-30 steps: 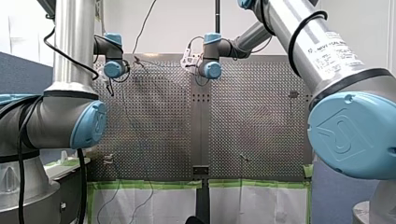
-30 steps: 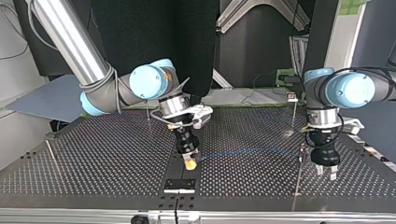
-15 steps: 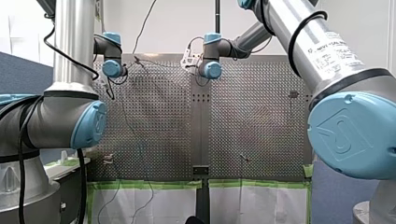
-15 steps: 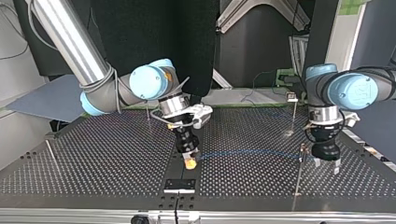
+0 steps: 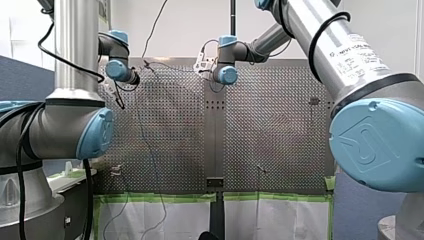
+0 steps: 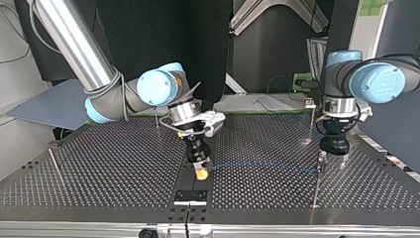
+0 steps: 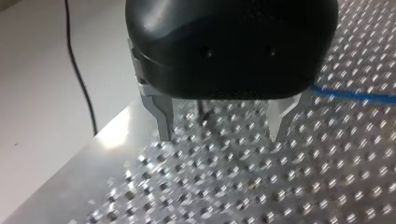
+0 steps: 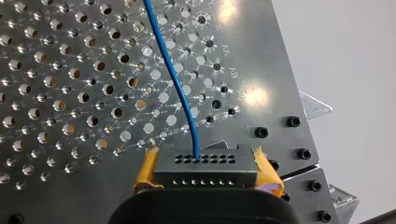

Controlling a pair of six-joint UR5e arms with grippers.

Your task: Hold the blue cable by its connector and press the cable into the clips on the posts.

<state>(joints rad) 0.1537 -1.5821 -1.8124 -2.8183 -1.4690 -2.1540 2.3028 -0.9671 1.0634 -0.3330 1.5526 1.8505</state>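
Note:
The thin blue cable (image 6: 262, 163) runs low over the perforated table (image 6: 99, 173), from a grey connector (image 8: 205, 173) to the clip on a slim post (image 6: 317, 186). My right gripper (image 6: 200, 172) is shut on that connector, one yellow pad on each side; in the right wrist view the cable (image 8: 173, 70) leaves the connector and leads away over the holes. My left gripper (image 6: 334, 154) hangs just behind the post's top. Its metal fingers (image 7: 163, 116) stand open with nothing between them, and the cable (image 7: 355, 95) passes beside them.
More thin posts stand on the table: one behind my left gripper (image 6: 312, 116), one behind my right arm (image 6: 157, 119), one near the top view's left edge (image 6: 54, 166). A black plate (image 6: 190, 197) lies at the near edge, below the connector.
In the top view my left gripper has moved back from the near edge and drawn in beside the post's top. My right gripper has kept still with the connector.

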